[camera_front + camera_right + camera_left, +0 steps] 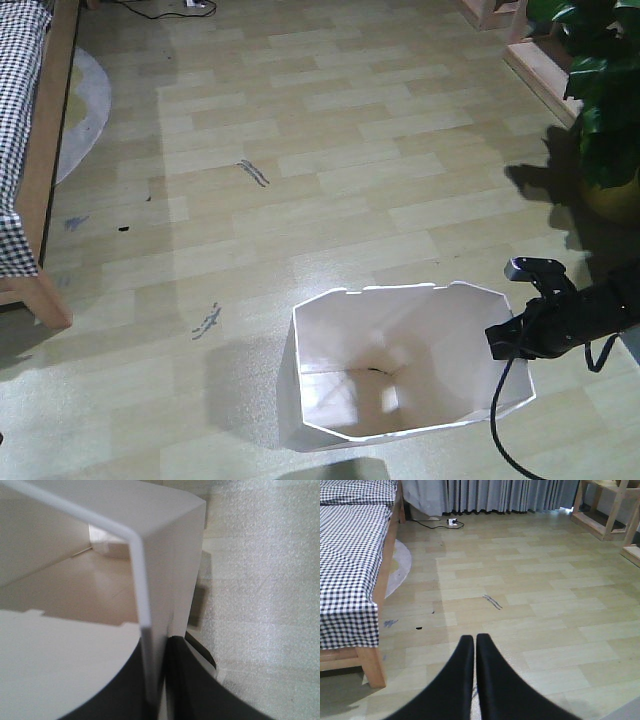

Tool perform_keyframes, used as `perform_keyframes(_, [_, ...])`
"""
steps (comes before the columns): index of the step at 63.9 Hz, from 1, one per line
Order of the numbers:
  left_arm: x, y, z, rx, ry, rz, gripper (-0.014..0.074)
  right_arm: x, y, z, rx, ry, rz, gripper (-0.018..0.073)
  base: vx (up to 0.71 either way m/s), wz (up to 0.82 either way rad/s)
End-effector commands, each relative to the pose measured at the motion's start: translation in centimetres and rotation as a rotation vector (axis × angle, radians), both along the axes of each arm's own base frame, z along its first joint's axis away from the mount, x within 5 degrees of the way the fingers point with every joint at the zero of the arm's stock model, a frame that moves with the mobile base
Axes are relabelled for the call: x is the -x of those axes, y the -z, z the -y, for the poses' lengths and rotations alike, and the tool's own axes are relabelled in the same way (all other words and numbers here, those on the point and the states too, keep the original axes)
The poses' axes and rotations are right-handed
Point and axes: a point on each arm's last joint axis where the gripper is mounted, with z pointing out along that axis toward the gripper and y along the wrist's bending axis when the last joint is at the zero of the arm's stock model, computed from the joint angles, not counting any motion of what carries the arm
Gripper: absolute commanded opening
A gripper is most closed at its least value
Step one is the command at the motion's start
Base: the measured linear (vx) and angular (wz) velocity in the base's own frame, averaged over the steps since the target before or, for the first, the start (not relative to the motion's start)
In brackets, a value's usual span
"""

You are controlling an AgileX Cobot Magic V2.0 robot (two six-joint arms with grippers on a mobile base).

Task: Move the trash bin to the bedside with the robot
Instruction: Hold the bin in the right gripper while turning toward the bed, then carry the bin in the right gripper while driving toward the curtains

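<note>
The trash bin (340, 385), white with an angular rim, is held above the wooden floor at the bottom centre of the front view. My right gripper (510, 335) is at its right rim, shut on the thin wall. In the right wrist view the bin's wall (165, 555) runs between the two black fingers of the right gripper (157, 680). The bed (45, 150), with a wooden frame and checked bedding, lies at the far left, well apart from the bin. In the left wrist view my left gripper (474, 639) is shut on nothing, pointing over the floor toward the curtains.
A potted plant (605, 100) and wooden furniture (545, 70) stand at the right. A pale round rug (85, 110) lies beside the bed. A power strip with cable (451, 522) lies near grey curtains (505, 495). Bare floor stretches between the bin and the bed.
</note>
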Motion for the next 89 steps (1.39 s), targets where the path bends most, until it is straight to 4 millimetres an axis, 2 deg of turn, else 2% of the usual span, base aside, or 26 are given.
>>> perform_keyframes(1, [-0.08, -0.54, 0.03, -0.004, 0.004, 0.077, -0.0006, -0.82, -3.03, -1.13, -0.167, 0.006, 0.048, -0.0006, 0.21, -0.07])
perform_keyframes(33, [-0.08, -0.54, 0.03, -0.004, 0.004, 0.077, -0.0006, -0.82, -3.03, -1.13, -0.167, 0.006, 0.048, -0.0006, 0.22, 0.04])
perform_keyframes(89, [-0.08, -0.54, 0.03, -0.004, 0.004, 0.077, -0.0006, -0.83, -3.02, -1.11, -0.165, 0.007, 0.049, -0.0006, 0.28, 0.20])
